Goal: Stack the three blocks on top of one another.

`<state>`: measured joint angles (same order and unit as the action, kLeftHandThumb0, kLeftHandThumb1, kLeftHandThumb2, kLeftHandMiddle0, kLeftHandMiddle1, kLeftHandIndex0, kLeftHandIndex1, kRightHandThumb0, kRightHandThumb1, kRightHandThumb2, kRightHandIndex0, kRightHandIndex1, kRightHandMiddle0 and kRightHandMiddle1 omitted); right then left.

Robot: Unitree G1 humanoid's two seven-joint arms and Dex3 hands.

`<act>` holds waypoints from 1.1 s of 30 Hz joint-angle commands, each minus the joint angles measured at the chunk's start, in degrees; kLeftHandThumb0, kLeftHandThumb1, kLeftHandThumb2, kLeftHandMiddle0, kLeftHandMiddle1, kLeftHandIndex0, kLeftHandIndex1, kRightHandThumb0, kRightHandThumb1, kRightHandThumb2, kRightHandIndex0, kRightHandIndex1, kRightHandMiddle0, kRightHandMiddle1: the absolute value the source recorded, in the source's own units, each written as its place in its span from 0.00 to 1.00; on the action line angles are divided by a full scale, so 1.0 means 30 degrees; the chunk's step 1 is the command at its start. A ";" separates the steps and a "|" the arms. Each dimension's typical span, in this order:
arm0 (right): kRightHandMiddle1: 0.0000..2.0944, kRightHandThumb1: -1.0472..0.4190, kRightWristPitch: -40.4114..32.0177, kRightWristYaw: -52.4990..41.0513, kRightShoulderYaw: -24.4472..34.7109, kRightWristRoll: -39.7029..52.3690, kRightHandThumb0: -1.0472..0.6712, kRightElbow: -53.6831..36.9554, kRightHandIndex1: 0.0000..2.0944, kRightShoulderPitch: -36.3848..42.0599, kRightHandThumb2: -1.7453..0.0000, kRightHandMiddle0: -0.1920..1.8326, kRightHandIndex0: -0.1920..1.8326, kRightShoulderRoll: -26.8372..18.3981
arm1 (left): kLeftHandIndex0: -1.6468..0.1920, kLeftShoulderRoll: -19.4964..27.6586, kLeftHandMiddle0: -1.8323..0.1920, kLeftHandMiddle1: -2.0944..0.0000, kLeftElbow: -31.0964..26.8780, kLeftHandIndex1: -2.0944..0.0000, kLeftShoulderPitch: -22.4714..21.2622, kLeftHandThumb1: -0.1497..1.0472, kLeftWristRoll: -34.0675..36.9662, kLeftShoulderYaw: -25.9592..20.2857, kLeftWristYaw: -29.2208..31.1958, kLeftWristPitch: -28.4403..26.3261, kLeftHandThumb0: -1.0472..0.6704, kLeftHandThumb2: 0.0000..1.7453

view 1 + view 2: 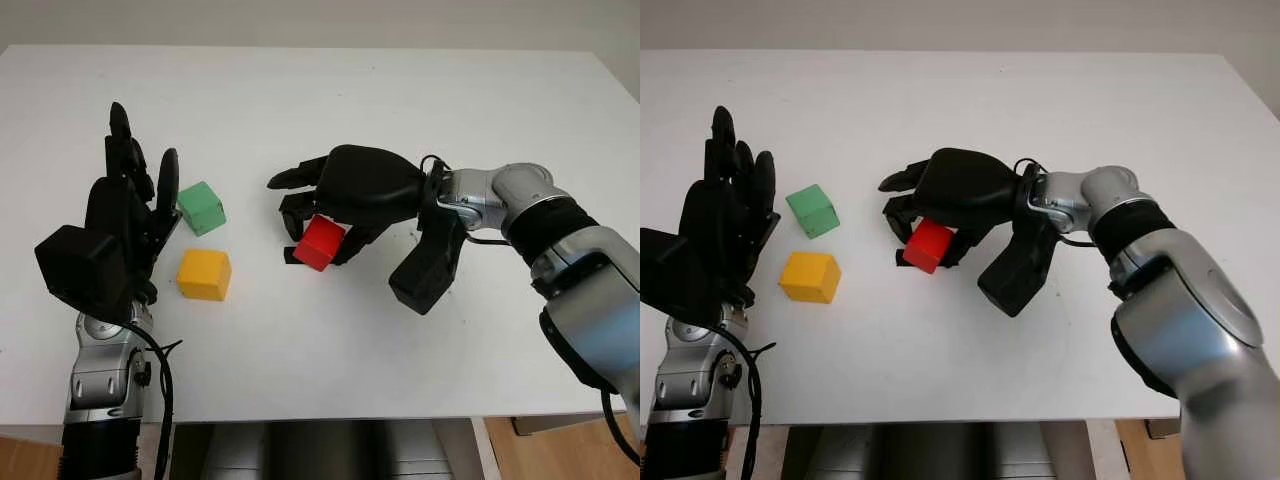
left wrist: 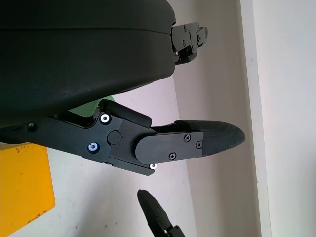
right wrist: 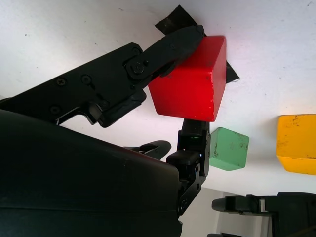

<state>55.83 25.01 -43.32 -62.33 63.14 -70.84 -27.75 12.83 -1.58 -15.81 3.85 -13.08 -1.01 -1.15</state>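
Note:
A red block sits at the table's middle with my right hand shut on it, fingers on its far-left side and thumb on its near-right side. In the right wrist view the red block is pinched between the black fingers; I cannot tell if it touches the table. A green block lies to the left, and a yellow block lies just in front of it, both apart from the red one. My left hand is open, upright, just left of those two blocks.
The white table reaches to a wall at the back and a front edge near me. A black tape mark lies under the red block's left corner. The right wrist's camera housing hangs low over the table.

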 commanded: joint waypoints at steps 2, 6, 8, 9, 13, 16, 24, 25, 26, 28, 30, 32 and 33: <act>0.74 0.11 -0.0063 0.0315 -0.0240 -0.0108 0.25 -0.0003 0.03 -0.0333 0.97 0.36 0.32 0.0041 | 0.99 -0.0108 1.00 0.99 -0.0323 0.98 0.0191 1.00 -0.0032 0.0015 -0.0047 -0.0016 0.19 0.28; 0.74 0.11 -0.0201 0.0580 -0.0430 -0.0212 0.25 -0.0038 0.03 -0.0324 0.97 0.35 0.32 0.0016 | 0.99 -0.0102 1.00 1.00 -0.0268 0.98 0.0183 1.00 0.0020 0.0002 -0.0002 -0.0033 0.19 0.28; 0.74 0.11 -0.0235 0.0609 -0.0502 -0.0224 0.25 -0.0032 0.03 -0.0361 0.97 0.34 0.32 0.0014 | 0.99 -0.0105 1.00 0.99 -0.0202 0.98 0.0165 1.00 0.0013 -0.0014 -0.0009 -0.0010 0.19 0.28; 0.73 0.11 -0.0266 0.0675 -0.0529 -0.0242 0.25 -0.0030 0.03 -0.0371 0.97 0.34 0.32 0.0017 | 0.99 -0.0107 1.00 0.99 -0.0207 0.98 0.0156 1.00 0.0005 -0.0015 -0.0019 -0.0026 0.19 0.28; 0.69 0.11 -0.0235 0.0185 -0.0459 -0.0028 0.23 0.0034 0.02 -0.0477 0.97 0.29 0.30 -0.0017 | 0.99 -0.0076 1.00 0.99 -0.0207 0.97 0.0161 1.00 0.0041 -0.0039 0.0039 0.0013 0.19 0.27; 0.54 0.11 -0.0149 -0.0858 -0.0104 0.0578 0.19 0.0059 0.02 -0.0497 0.97 0.25 0.27 -0.0065 | 0.99 -0.0047 1.00 0.99 -0.0187 0.97 0.0155 1.00 0.0015 -0.0038 0.0059 0.0066 0.19 0.27; 0.13 0.09 0.0180 -0.6226 0.1453 0.3783 0.07 -0.0288 0.01 -0.0472 0.97 0.06 0.06 -0.0444 | 0.99 -0.0043 1.00 0.99 -0.0181 0.98 0.0151 1.00 0.0142 -0.0114 0.0143 0.0026 0.20 0.27; 0.10 0.09 0.0216 -0.7537 0.1942 0.4777 0.06 -0.0357 0.00 -0.0372 0.97 0.03 0.02 -0.0467 | 0.99 -0.0024 1.00 0.99 -0.0161 0.98 0.0152 1.00 0.0153 -0.0124 0.0174 0.0069 0.20 0.27; 0.09 0.09 0.0260 -0.8767 0.2440 0.5800 0.06 -0.0436 0.00 -0.0237 0.97 0.02 0.01 -0.0478 | 0.99 -0.0007 1.00 0.99 -0.0146 0.98 0.0148 1.00 0.0152 -0.0135 0.0196 0.0087 0.20 0.27; 0.07 0.10 -0.0066 -1.1576 0.3455 0.8058 0.05 -0.0759 0.00 0.0098 0.97 0.01 0.00 -0.0458 | 0.99 0.0059 1.00 1.00 -0.0148 0.98 0.0152 1.00 0.0127 -0.0144 0.0274 0.0113 0.20 0.28; 0.05 0.11 -0.0737 -1.4157 0.4309 0.9983 0.05 -0.1338 0.00 0.0456 0.97 0.00 0.00 -0.0457 | 0.99 0.0101 1.00 1.00 -0.0164 0.98 0.0162 1.00 0.0117 -0.0167 0.0351 0.0149 0.21 0.28; 0.01 0.12 -0.1780 -1.6765 0.5311 1.2169 0.06 -0.2167 0.00 0.0893 0.97 0.00 0.00 -0.0500 | 0.99 0.0126 1.00 0.99 -0.0199 0.97 0.0192 1.00 0.0107 -0.0221 0.0392 0.0231 0.21 0.28; 0.01 0.12 -0.2499 -1.8025 0.6134 1.3753 0.06 -0.2701 0.00 0.1243 0.97 0.00 0.00 -0.0505 | 0.99 0.0152 1.00 0.99 -0.0311 0.97 0.0248 1.00 0.0109 -0.0256 0.0420 0.0260 0.21 0.28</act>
<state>50.00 -26.32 -27.62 -24.88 57.06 -68.75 -28.68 12.65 -1.56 -15.78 4.03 -13.27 0.01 -0.99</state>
